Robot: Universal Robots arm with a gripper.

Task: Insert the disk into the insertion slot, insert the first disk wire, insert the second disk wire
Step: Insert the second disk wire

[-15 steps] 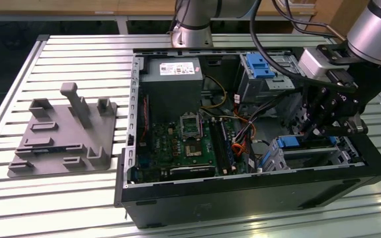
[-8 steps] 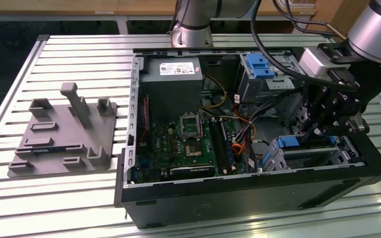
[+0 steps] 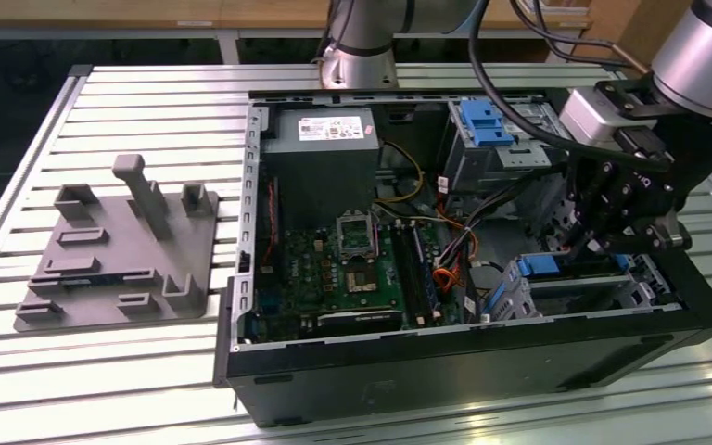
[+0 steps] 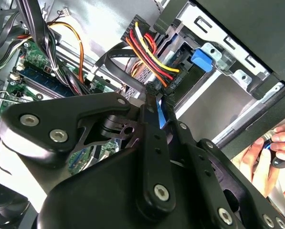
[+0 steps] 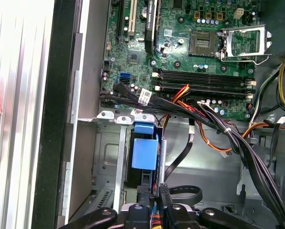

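Blue-framed silver disk [image 5: 145, 153] sits in the perforated metal insertion slot [image 5: 110, 157]; beside it the gripper [image 4: 157, 98] seemingly pinches a red-yellow-black wire connector [image 4: 156, 71].

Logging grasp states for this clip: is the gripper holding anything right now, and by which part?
The gripper is shut on a wire connector, pinched at its black plug end, where red, yellow and black wires enter.

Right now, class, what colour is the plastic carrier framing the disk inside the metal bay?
Bright blue carrier, clearest in the first wrist view.
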